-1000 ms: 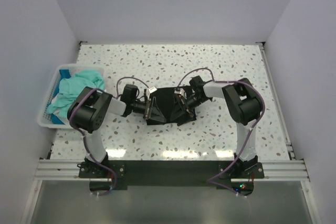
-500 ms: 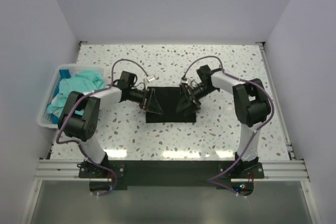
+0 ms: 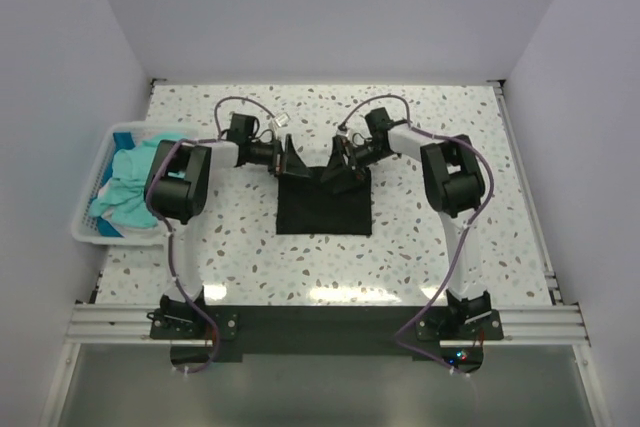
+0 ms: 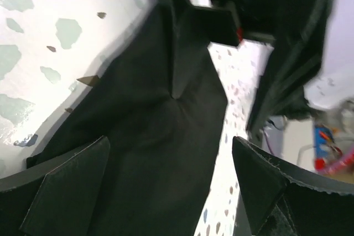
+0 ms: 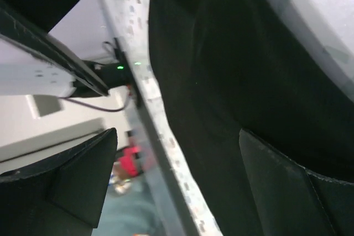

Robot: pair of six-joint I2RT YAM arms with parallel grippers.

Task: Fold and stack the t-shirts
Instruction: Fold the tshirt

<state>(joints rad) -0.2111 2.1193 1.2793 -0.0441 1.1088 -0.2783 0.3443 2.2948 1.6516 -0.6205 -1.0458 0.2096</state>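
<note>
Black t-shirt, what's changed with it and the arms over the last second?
Both arms reached away from their bases: the left gripper and right gripper now sit at the far edge of the black t-shirt, jaws apart. It stayed a flat rectangle. The teal shirts in the white basket stayed put.

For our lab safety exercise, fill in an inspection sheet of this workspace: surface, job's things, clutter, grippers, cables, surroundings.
Surface: speckled white table, evenly lit.
Job's things: black t-shirt folded, lying mid-table; teal t-shirts heaped in the basket.
Clutter: white basket at the table's left edge; nothing else seen.
Grippers: left gripper and right gripper both open, at the black t-shirt's far edge.
Cables: purple cables loop along both arms.
Surroundings: plain pale walls on three sides.
</note>
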